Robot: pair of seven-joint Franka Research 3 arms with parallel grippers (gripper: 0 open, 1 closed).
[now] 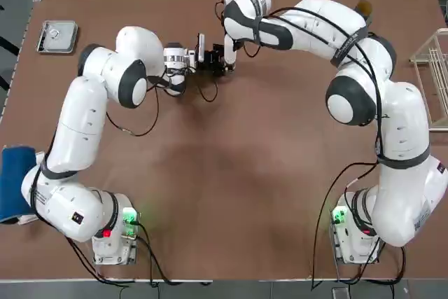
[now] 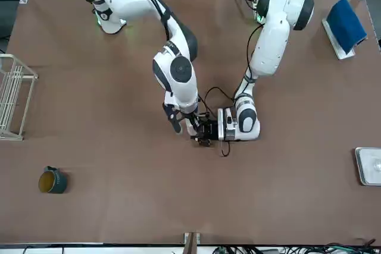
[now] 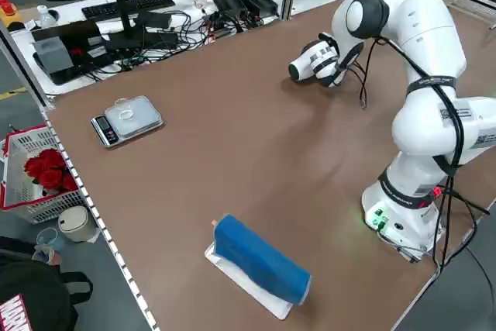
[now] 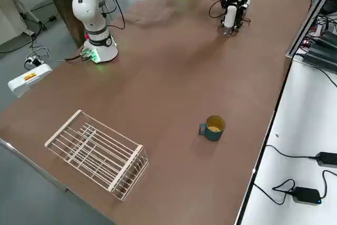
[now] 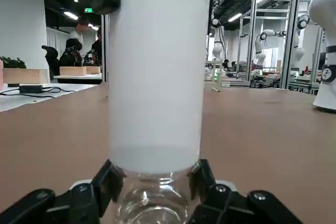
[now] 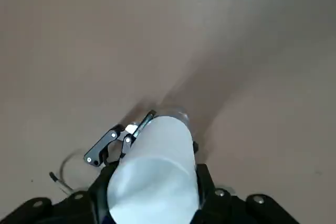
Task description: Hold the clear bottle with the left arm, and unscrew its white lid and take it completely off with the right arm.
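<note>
The clear bottle (image 5: 152,203) stood upright on the brown table (image 1: 231,194) toward its far middle, with the white lid (image 5: 156,66) seated on top of it. The left gripper (image 5: 155,190) lay low and level beside it, its fingers (image 5: 107,184) clenched on the glass just below the cap. The right gripper (image 6: 152,182) came down from above, its fingers (image 6: 202,179) clamped around the lid's upper part (the lid's lower edge still met the bottle). In the top view the two grippers met at one spot, the left gripper (image 1: 206,57) reaching in from the left and the right gripper (image 1: 227,57) from the far side.

Little stood close by. A small scale (image 1: 57,36) sat near the far left corner, well apart from the bottle. A blue roll (image 3: 260,257) on its white base lay at the left edge, near the left arm's base (image 1: 112,232). A wire rack (image 4: 97,154) rested at the right edge, and a teal mug (image 4: 212,128) stood alone toward the far right corner, well clear of both arms. Loose black cables (image 1: 203,92) trailed on the table just beside the left wrist.

The wide middle of the table between the two bases was open, as was the stretch along the far edge behind the grippers. Beyond that edge lay a bench of cables and power bricks (image 4: 308,196).
</note>
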